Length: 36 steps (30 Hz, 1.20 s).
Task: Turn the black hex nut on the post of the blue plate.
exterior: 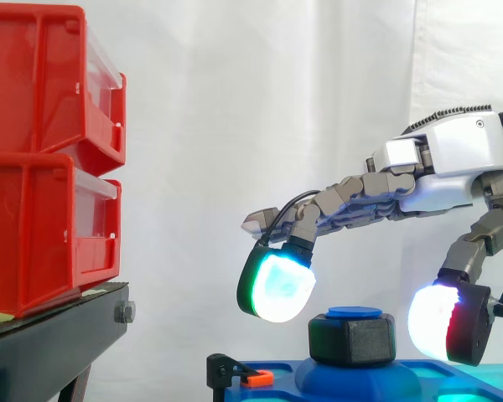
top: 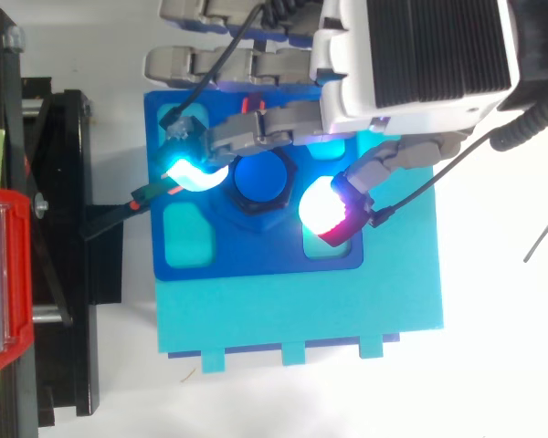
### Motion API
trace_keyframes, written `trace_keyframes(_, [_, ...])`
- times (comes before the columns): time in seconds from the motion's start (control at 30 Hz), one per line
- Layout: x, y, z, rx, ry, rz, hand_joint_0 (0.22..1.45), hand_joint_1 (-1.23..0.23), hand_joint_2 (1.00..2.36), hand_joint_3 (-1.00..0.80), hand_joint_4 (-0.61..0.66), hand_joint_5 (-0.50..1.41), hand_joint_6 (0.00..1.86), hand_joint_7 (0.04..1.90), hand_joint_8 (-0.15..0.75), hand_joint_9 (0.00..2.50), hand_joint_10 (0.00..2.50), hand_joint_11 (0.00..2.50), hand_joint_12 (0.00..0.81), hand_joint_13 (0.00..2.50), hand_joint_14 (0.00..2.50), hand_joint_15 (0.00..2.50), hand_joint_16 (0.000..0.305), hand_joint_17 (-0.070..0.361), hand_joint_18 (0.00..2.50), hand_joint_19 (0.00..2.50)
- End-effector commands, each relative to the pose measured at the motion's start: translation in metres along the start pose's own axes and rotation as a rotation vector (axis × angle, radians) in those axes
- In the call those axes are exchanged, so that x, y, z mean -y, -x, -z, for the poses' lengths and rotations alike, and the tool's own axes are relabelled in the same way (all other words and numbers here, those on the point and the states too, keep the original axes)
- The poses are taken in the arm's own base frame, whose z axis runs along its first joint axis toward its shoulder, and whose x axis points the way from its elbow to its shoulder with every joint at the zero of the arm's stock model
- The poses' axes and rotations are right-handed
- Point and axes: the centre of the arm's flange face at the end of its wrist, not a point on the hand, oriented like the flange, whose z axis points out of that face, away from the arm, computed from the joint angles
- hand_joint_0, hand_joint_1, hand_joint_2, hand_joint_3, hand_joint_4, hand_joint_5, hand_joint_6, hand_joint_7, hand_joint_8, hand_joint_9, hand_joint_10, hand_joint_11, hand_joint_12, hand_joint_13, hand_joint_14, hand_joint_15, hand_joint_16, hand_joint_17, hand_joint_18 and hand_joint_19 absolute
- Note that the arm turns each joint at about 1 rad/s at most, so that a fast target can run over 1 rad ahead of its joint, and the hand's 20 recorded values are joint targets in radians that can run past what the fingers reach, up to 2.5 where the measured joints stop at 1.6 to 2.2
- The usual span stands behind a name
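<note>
The black hex nut [exterior: 352,339] sits low on the blue post [exterior: 355,312], at the bottom centre of the side view. Its bore axis stands upright, and its flat top lies level. It is matte, chunky, six-sided with softened corners, and two of its flats are turned toward the side camera. The post's round, smooth cap stands just proud of the nut. From above, the nut shows as a dark ring around that cap, at the middle of the blue plate [top: 256,260].

The plate is glossy blue with rounded pockets [top: 187,233] sunk into it around the post. It rests on a paler turquoise sheet [top: 301,310] that spreads toward the lower part of the top view, on the white counter [top: 493,365].

My hand [exterior: 453,159] reaches in from the right edge of the side view, spread wide and holding nothing. One fingertip [exterior: 277,289], glowing green and cyan, hangs left of the nut and a little higher. My thumb pad [exterior: 440,322], white and red, sits right of it at nut height. A gap shows on both sides.

A small black and orange clip [exterior: 251,378] sits at the plate's left edge. Farther left are stacked red bins [exterior: 50,167] on a black stand [exterior: 59,343], well apart from the nut. A white curtain [exterior: 235,100] hangs behind.
</note>
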Motion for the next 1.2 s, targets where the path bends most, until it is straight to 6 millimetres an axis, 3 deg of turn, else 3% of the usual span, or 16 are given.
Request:
trace_keyframes(0.0, [0.0020,0.0005,0.0006,0.001,-0.003,0.000,0.42,-0.86,1.00,-0.50,-0.05,-0.30,0.50,0.63,0.118,0.00,0.00,0.00,0.328,0.00,0.00,0.00,0.051,0.116,0.00,0.00])
trace_keyframes(0.77, [0.0039,0.0001,0.0005,0.004,-0.001,0.000,0.51,-0.85,1.00,-0.50,-0.09,-0.30,0.50,0.62,0.096,0.00,0.00,0.00,0.304,0.00,0.00,0.00,0.046,0.104,0.00,0.00])
trace_keyframes(1.17, [0.0029,-0.0008,0.0004,0.002,0.000,0.000,0.50,-0.84,1.00,-0.50,-0.08,-0.30,0.50,0.62,0.099,0.00,0.00,0.00,0.307,0.00,0.00,0.00,0.047,0.105,0.00,0.00])
